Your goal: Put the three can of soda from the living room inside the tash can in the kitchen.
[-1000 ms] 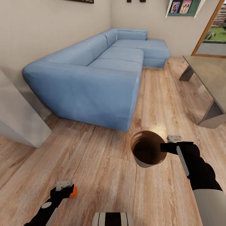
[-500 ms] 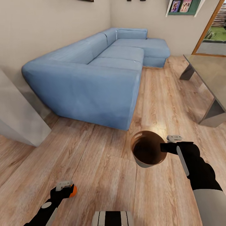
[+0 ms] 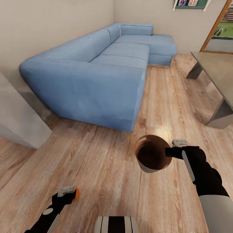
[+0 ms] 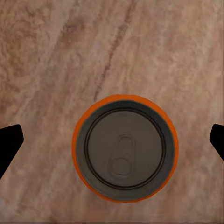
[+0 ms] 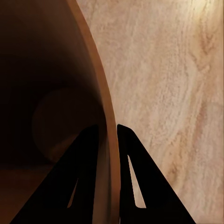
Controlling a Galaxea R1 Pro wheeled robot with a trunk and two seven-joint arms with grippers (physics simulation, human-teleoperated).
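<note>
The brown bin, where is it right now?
In the head view the bin hangs above the wood floor at the robot's right, its rim pinched by the right claw, in front of the blue sofa.

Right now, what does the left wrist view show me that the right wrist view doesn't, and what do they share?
The left wrist view shows an orange soda can end-on, pull tab visible, sitting between the left gripper fingertips at the frame edges. The right wrist view shows the trash can wall pinched between the right gripper fingers, one inside the brown interior, one outside. Both show the wood floor behind.
</note>
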